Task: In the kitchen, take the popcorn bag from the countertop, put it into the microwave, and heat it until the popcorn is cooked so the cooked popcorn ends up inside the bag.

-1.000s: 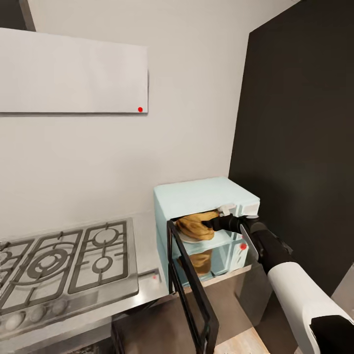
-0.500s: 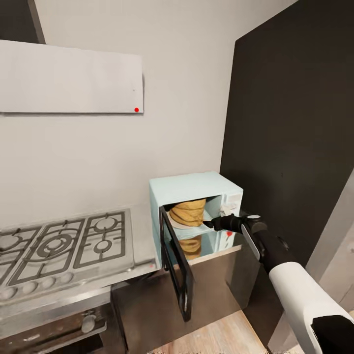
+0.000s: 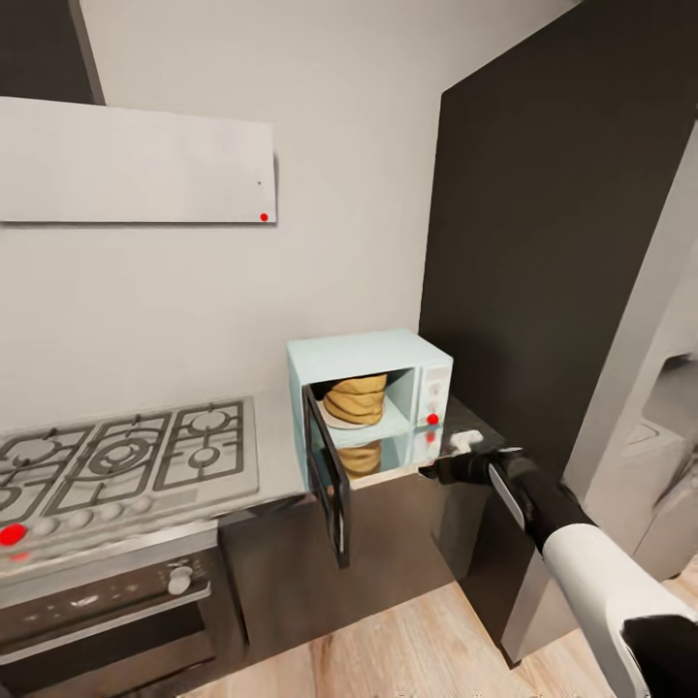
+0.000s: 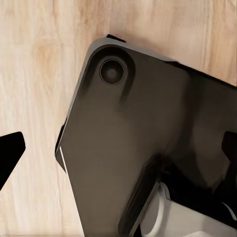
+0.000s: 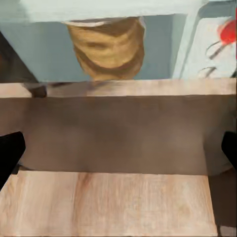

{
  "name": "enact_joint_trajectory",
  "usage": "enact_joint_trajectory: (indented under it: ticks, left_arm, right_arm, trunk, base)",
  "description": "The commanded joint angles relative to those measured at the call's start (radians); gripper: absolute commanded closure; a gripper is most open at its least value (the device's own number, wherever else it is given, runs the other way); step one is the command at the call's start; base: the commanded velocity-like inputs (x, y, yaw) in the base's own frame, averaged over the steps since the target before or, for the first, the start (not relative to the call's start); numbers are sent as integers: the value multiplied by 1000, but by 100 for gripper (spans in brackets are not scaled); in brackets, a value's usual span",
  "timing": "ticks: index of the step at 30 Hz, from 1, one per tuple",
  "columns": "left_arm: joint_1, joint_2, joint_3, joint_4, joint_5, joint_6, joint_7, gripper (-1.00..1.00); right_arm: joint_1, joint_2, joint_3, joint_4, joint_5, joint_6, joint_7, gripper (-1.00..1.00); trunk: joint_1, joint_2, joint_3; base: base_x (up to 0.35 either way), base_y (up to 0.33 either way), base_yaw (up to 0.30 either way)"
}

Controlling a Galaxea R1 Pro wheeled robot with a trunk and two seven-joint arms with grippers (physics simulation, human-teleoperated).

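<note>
You've got one popcorn bag [image 3: 355, 399] sitting inside the one microwave [image 3: 368, 397], door [image 3: 326, 475] swung open. Your right gripper [image 3: 438, 472] hangs just out front of it, fingers spread wide, holding nothing. Left gripper: fingers look spread over wood floor [image 4: 29, 74], empty.

1. One microwave [image 3: 370, 402], its door hanging open.
2. One paper bag [image 3: 355, 399] inside it.
3. One counter [image 3: 276, 456] carrying the microwave.
4. One gas hob [image 3: 116, 460] with three burner grates in sight.
5. One oven [image 3: 107, 606] under the hob, one knob in sight.
6. One claw [image 3: 431, 473] in the head view.
7. One white wall panel [image 3: 136, 163].
</note>
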Motion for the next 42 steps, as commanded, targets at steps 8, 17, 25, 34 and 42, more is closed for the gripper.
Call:
enact_joint_trajectory:
  ticks: [8, 17, 25, 34, 42]
  left_arm:
    - [0, 2, 2, -1, 3, -3, 0, -100]
    - [0, 3, 2, 0, 3, -3, 0, -100]
    - [0, 1, 0, -1, 3, -1, -1, -100]
    - [0, -3, -6, -2, -13, -1, -1, -100]
    - [0, 3, -13, -454, -14, 137, -4, -100]
  right_arm:
    - [0, 7, 6, 445, 2, -168, -2, -100]
    - [410, 15, 6, 676, -5, -477, -170, -100]
    - [677, 18, 2, 678, -13, -564, -199, -100]
    - [682, 16, 0, 678, -14, -557, -200, -100]
    - [682, 17, 1, 678, -12, -557, -207, -100]
  trunk:
    - [0, -2, -2]
    - [0, -2, -2]
    - [0, -2, -2]
    - [0, -2, -2]
    - [0, -2, -2]
  base:
    - [-293, -66, 0]
    - [-103, -1, 0]
    - [0, 0, 0]
    - [0, 0, 0]
    - [0, 0, 0]
